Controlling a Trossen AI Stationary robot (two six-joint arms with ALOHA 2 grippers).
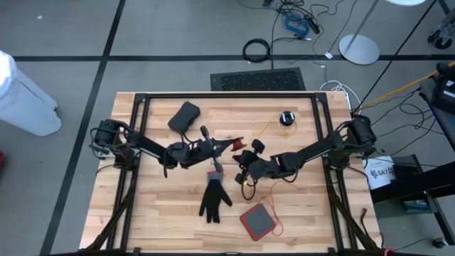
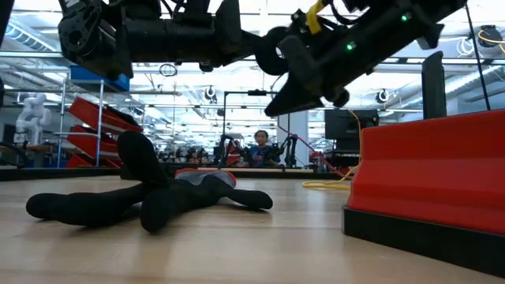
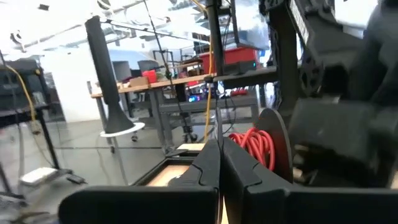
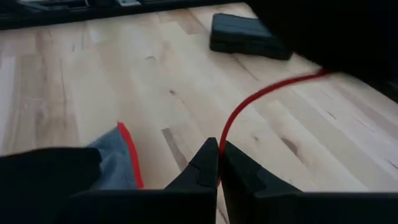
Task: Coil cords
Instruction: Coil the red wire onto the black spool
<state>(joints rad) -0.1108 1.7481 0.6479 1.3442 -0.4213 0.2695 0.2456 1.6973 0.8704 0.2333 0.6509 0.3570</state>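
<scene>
Wooden tabletop (image 1: 163, 213): my right gripper (image 4: 217, 163) is pinched closed on a red cord (image 4: 249, 102) just beyond the glove (image 1: 213, 198); cord runs forward from it. Left gripper (image 3: 219, 163) closed, holding the spool of red cord by its rim.
</scene>
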